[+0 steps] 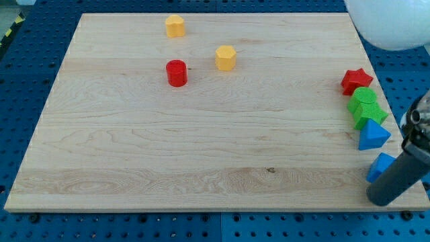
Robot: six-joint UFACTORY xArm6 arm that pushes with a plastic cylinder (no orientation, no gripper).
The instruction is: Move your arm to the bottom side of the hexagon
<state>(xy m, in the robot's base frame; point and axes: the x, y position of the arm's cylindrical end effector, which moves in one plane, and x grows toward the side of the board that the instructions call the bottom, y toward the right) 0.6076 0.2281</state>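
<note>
— Where is your tip sitting right now?

— My tip (380,199) is resting at the board's (201,154) bottom right corner, far to the lower right of the yellow hexagon (226,58). It is only a bare rod, so there is nothing to open or close, and it is holding nothing. It is standing just below a blue block (380,166), possibly touching it; I cannot tell.

— And the target?

— The yellow hexagon is lying in the upper middle of the board. A red cylinder (177,72) is sitting just to the lower left of that hexagon, and a yellow heart (175,26) is standing up and to the left of it.

— What is worrying you?

— Leaving carelessly, I am risking dragging the blue block, or the blue triangle (373,136), green blocks (366,107) and red star (356,81) stacked along the edge to the hexagon's far right. Arriving too steeply, I am likely shoving the hexagon upward; drifting left, I am nudging the red cylinder.
</note>
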